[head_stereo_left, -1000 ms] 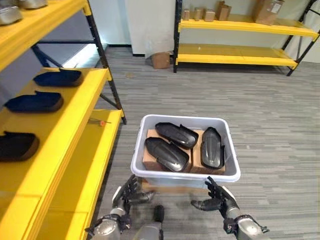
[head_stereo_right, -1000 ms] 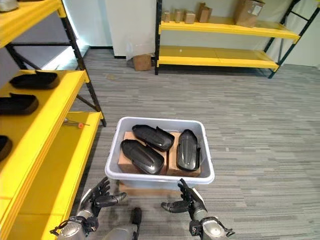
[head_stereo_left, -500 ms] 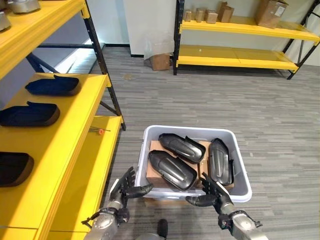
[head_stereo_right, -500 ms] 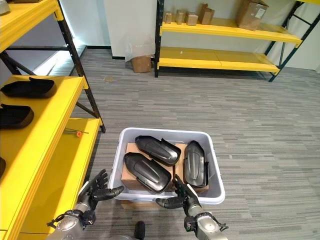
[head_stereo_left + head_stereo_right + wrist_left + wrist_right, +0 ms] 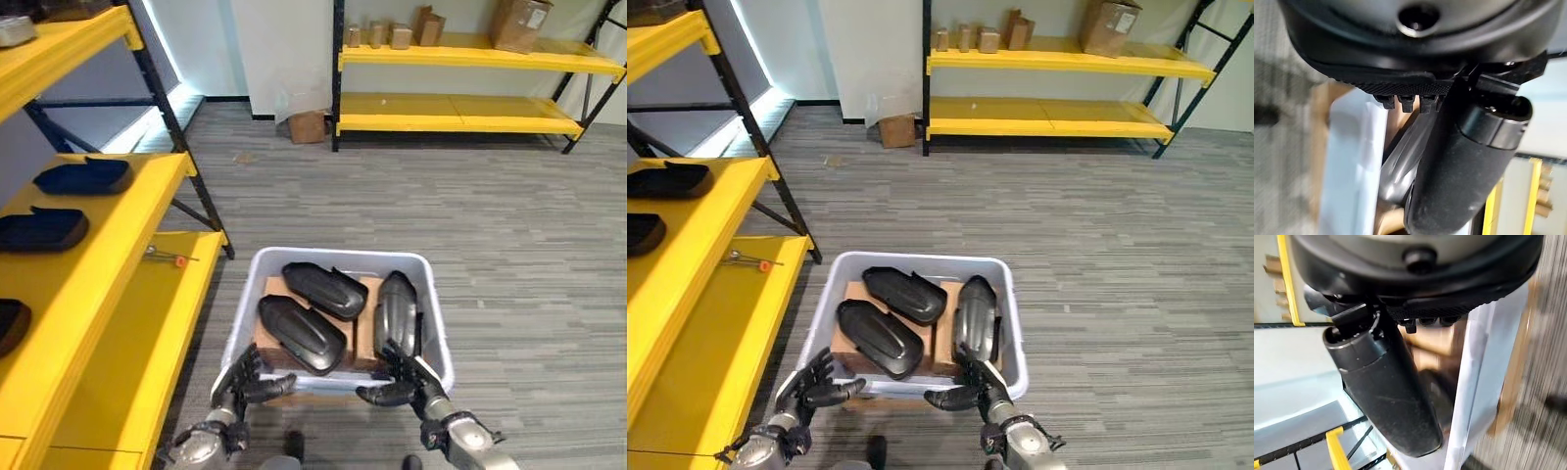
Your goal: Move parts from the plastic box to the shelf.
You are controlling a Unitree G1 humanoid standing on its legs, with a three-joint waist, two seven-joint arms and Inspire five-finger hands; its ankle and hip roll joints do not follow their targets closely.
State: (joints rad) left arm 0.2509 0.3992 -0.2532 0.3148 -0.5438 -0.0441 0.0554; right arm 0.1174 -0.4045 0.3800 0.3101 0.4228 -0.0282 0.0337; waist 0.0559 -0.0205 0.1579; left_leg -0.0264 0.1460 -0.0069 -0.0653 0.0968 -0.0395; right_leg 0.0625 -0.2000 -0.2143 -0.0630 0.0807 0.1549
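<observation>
Since the earlier pictures both hands have come forward from short of the plastic box [image 5: 338, 318] to its near rim; the whole scene has also shifted in view, which reads as camera movement, not movement of the box.

Item: left robot hand [image 5: 247, 377]. Position: at the near-left corner of the box. State: fingers spread and relaxed, thumb out, holding nothing.

Item: right robot hand [image 5: 404, 380]. Position: at the near-right part of the rim, beside the rightmost part. State: fingers spread open, nothing held.

Item: plastic box. Pale grey tub on the floor beside the yellow shelf [image 5: 108, 284], resting on a cardboard piece that shows under its near edge.

Contents: three parts on brown cardboard inside. Far part [image 5: 323, 289] lies across the far side; near-left part [image 5: 300, 333] lies by the near-left corner; right part [image 5: 396, 315] lies lengthwise along the right wall. All are dark, glossy, elongated moulded shells, smooth and curved, likely rigid and light.

Progress, as judged: three similar dark parts [image 5: 43, 230] already lie along the shelf's middle level. Three remain in the box; none is grasped yet. The task looks about half done.
</observation>
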